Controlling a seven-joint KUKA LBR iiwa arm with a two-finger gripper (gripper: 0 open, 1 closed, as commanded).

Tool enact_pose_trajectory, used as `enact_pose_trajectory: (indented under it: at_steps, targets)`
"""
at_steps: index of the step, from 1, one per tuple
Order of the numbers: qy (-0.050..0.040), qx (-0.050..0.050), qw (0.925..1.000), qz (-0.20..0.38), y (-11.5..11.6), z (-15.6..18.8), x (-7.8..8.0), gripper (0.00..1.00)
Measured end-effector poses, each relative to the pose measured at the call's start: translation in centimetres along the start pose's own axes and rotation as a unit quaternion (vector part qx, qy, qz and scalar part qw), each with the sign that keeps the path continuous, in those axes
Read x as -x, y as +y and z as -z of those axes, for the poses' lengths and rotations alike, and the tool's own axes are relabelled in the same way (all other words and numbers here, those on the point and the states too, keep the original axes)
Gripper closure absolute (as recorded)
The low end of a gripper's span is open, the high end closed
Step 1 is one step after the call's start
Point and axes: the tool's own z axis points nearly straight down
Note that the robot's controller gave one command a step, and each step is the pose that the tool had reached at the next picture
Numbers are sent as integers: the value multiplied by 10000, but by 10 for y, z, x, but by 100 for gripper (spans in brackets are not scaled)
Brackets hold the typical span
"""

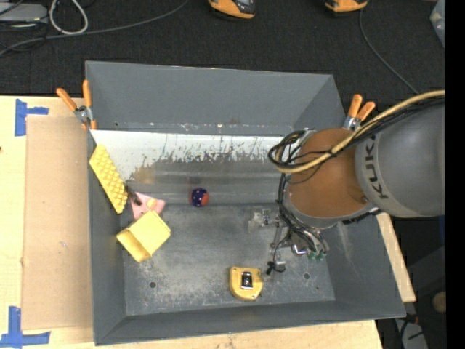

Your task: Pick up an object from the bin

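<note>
Yellow tape measure [245,282] sits on the bin [218,107] floor near the front wall, roughly 6 o'clock from floor centre. We see the gripper [275,265] just beside it, with the tape measure at about 8 o'clock from the claw tip. We can't make out contact, and nothing is visibly held. We also can't tell whether the claw is released or clenched, because cables and the orange cover [323,184] clutter that area. The other items are all well apart from the claw. A small blue-and-red ball [199,196] lies at its 10 o'clock by the back wall. A yellow block [144,236], a pink piece [147,205] and a yellow studded plate [107,179] are off at 9 to 10 o'clock, along the left wall.
</note>
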Motion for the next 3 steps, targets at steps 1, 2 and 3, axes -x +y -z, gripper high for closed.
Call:
enact_pose_trajectory:
  at_steps: [1,2,3]
  targets:
    - [64,25,10000,67,43,-12,-52,0]
    - [-57,10,9928,1199,49,-37,-44,0]
    - [44,22,9979,644,18,-42,-39,100]
